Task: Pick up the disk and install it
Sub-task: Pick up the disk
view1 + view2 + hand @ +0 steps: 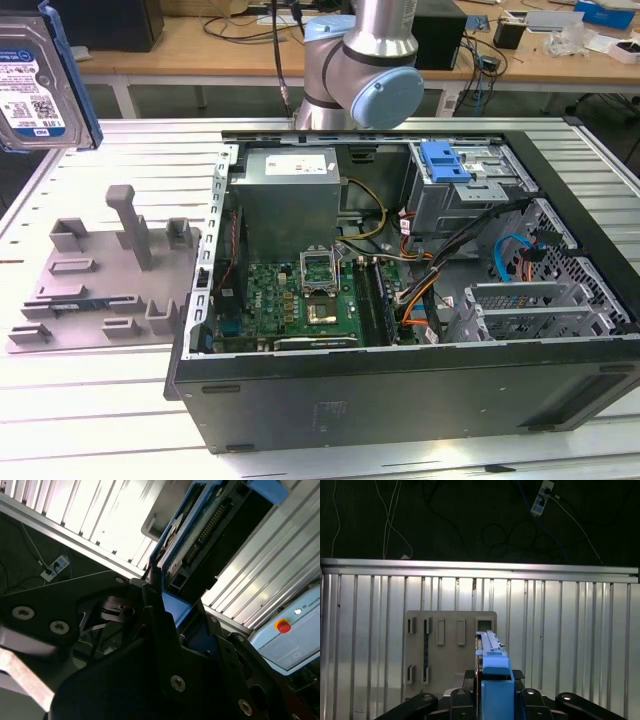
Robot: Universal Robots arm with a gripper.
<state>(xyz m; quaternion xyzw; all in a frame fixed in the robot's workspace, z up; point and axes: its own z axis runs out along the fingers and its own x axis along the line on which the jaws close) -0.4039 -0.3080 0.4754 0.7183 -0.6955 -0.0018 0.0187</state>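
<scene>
- The disk [32,88] is held aloft at the exterior view's upper left. It is clear of the slatted table [100,400], with its printed label facing that camera.
- The gripper [495,676] is pressed together on the disk's blue carrier end. In both wrist views the dark fingers [157,615] flank the blue plastic. Pad contact lies in shadow, so the grip appears firm rather than being confirmed.
- In the first wrist view, the grey holder fixture [450,630] lies flat on the table beyond the disk's edge.
- The open computer case [400,390] stands at the exterior view's right of the fixture, well apart from the disk.
- Inside the case are a grey power-supply box [290,190], a green motherboard [300,300] and a blue latch piece [445,160] on the drive cage.
- The arm [360,60] rises behind the case.
</scene>
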